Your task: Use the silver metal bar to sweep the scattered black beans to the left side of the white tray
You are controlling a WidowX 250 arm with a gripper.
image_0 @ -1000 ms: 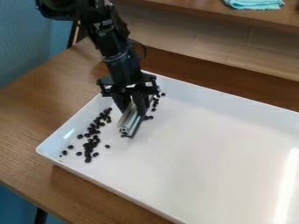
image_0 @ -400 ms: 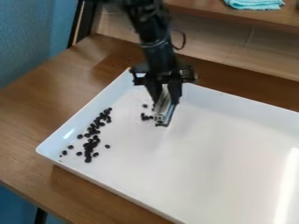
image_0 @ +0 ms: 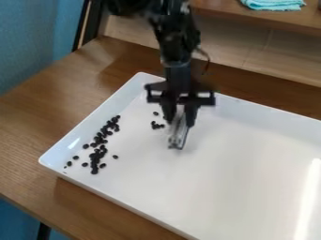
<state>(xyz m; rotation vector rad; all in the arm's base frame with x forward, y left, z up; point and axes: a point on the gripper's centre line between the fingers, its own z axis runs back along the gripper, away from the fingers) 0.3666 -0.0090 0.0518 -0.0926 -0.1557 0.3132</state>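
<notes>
Silver-grey, narrow and straight, a bar with lengthwise grooves (image_0: 177, 137) is pinched between the two fingers of the black gripper (image_0: 179, 123), one finger at each side of its upper part. The long axis runs steeply down from the fingers, and the lower end points toward the near side of the tray, tilted slightly to the left of the view. Contact between that end and the tray floor cannot be determined. The bar is positioned over the left half of a white, smooth, glossy rectangular tray with raised walls (image_0: 251, 187). Small, dark, rounded pieces (image_0: 95, 157) form a loose, elongated band along the tray's left wall, well apart from the bar. A smaller cluster of dark rounded pieces (image_0: 156, 125) lies just to the left of the gripper. The tray rests on a brown wood-grain table (image_0: 37, 126). A folded, light turquoise cloth with a soft surface (image_0: 273, 4) lies on a brown wooden shelf (image_0: 225, 9) beyond.
</notes>
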